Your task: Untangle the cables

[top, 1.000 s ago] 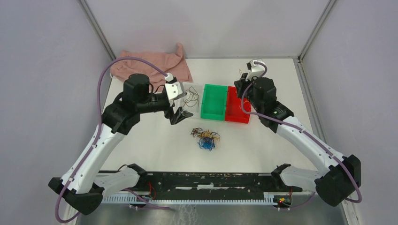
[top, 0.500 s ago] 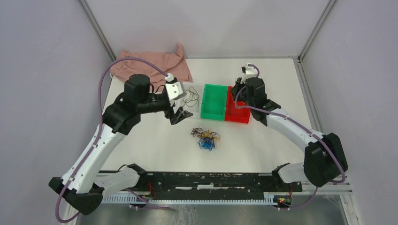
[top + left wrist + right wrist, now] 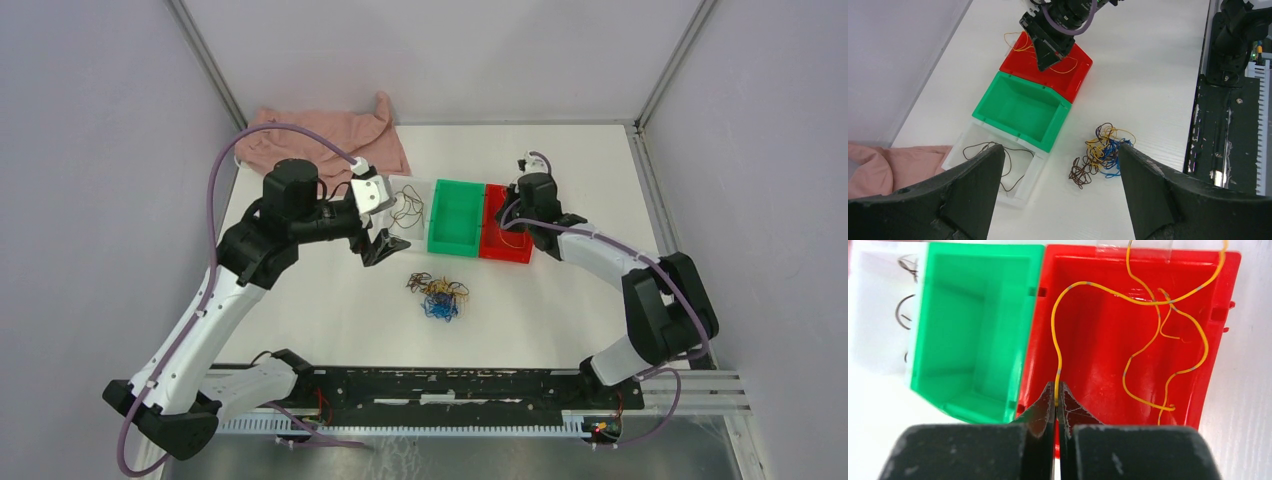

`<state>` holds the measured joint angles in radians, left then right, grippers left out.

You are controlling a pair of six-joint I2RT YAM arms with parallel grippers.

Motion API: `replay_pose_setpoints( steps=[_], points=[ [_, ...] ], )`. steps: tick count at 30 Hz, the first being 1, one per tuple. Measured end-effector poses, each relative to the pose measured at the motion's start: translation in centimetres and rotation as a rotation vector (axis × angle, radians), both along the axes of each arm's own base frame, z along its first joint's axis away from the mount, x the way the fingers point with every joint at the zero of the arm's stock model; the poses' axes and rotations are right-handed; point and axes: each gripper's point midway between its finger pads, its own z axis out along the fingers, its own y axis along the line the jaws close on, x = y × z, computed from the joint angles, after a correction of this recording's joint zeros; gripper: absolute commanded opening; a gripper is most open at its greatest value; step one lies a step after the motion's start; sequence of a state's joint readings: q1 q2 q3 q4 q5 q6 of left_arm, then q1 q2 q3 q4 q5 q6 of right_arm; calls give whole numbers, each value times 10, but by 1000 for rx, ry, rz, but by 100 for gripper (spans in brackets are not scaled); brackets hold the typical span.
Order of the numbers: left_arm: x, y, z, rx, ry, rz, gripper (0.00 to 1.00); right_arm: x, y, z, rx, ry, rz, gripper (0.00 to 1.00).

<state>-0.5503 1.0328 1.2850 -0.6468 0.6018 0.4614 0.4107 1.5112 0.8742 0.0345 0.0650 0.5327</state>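
Observation:
A tangle of yellow, blue and dark brown cables [image 3: 438,297] lies on the white table, in front of the bins; the left wrist view shows the same cables [image 3: 1103,152]. My right gripper [image 3: 1056,390] is shut on one end of a yellow cable [image 3: 1058,371], which loops inside the red bin [image 3: 1218,340]. From above, the right gripper [image 3: 513,226] points down into the red bin [image 3: 503,250]. One brown cable [image 3: 407,206] lies in a clear bin. My left gripper [image 3: 1059,150] hangs open and empty above the table, left of the tangle.
A green bin [image 3: 455,215] stands between the clear bin [image 3: 393,187] and the red one. A pink cloth [image 3: 325,138] lies at the back left. Grey walls close the table on three sides. A black rail [image 3: 440,385] runs along the near edge.
The right arm has folded at the elbow and its wrist has dropped toward the red bin, still shut on the yellow cable. The left arm and the tangle have not moved.

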Motion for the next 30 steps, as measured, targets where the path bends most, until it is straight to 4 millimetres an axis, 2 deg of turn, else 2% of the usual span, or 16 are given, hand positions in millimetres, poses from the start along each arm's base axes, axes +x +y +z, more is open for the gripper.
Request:
replay_pose_setpoints(
  steps=[4, 7, 10, 13, 19, 23, 26, 30],
  points=[
    [0, 0, 1, -2, -3, 0, 91, 5, -6, -22, 21, 94, -19, 3],
    [0, 0, 1, -3, -6, 0, 91, 5, -9, -33, 38, 145, -26, 12],
    [1, 0, 1, -3, -6, 1, 90, 6, -11, -35, 46, 162, -32, 22],
    [1, 0, 0, -2, -5, 2, 90, 9, -9, -30, 51, 158, -27, 33],
    [1, 0, 0, -3, -6, 2, 90, 18, -5, -14, 43, 136, -2, 45],
    [1, 0, 0, -3, -7, 2, 90, 13, -7, -12, 25, 145, 12, 46],
    [1, 0, 1, -4, -8, 2, 90, 6, -12, -7, -2, 159, 16, 44],
    [1, 0, 0, -4, -8, 2, 90, 8, -19, 12, -37, 132, -5, 42]
  ],
)
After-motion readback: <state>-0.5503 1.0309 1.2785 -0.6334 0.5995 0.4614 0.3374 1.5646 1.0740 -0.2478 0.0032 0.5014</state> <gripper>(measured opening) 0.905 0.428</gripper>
